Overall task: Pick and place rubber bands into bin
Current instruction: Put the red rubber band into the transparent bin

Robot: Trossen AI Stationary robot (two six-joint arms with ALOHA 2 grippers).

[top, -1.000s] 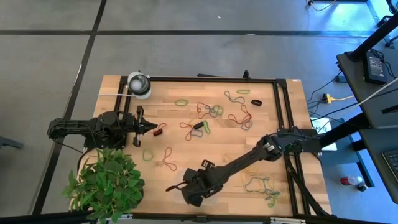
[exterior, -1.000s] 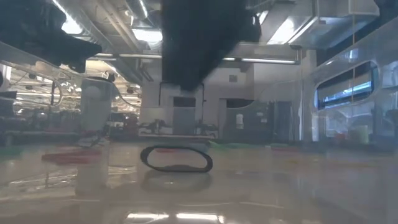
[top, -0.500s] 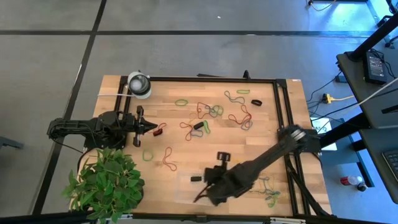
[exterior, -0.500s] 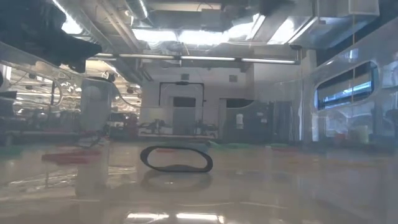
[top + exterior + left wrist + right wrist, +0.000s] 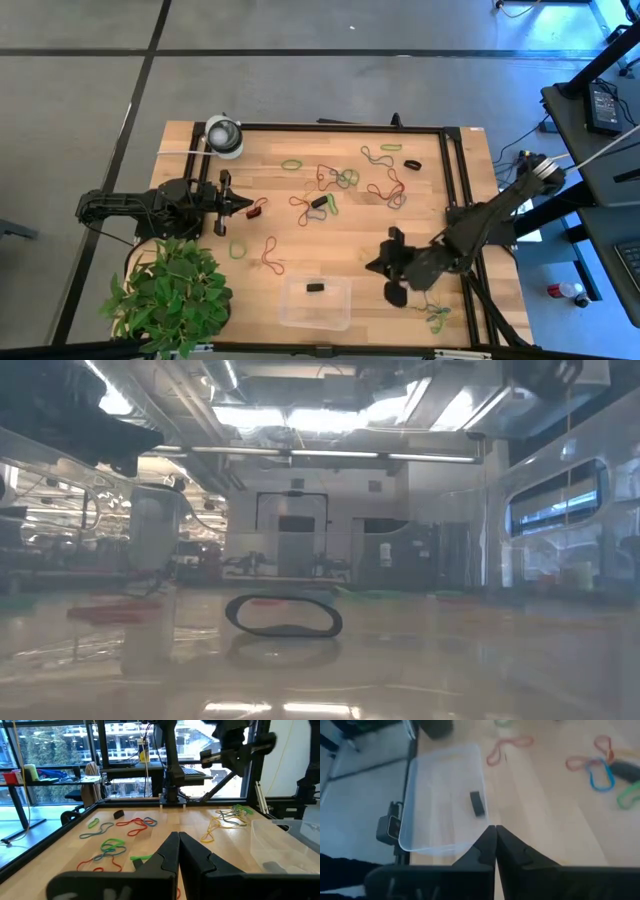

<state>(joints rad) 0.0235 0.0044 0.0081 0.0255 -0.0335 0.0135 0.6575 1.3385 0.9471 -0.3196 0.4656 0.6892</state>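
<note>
The clear bin (image 5: pixel 316 304) stands near the table's front edge. One black rubber band (image 5: pixel 315 287) lies on its floor and also shows in the low view (image 5: pixel 284 616) and the right wrist view (image 5: pixel 477 803). My right gripper (image 5: pixel 374 268) hangs shut and empty above the table, right of the bin (image 5: pixel 445 795), tipped down toward it. Loose rubber bands in red (image 5: pixel 385 190), green (image 5: pixel 291 164) and black (image 5: pixel 413 164) lie over the table's middle and far part. My left gripper (image 5: pixel 249 207) waits shut at the left, level, with a small dark red band (image 5: pixel 258 210) lying just ahead of its tips.
A potted plant (image 5: pixel 170 295) fills the near left corner, and a round white-and-grey object (image 5: pixel 224 135) sits at the far left. A tangle of yellow and green bands (image 5: pixel 430 305) lies under the right arm. A black frame rail (image 5: pixel 458 170) runs along the right side.
My right gripper has drawn back from over the bin toward the table's right edge, rising and tipping less steeply down. The bin and the black band inside it, covered by the arm before, now show from above. The band has kept still.
</note>
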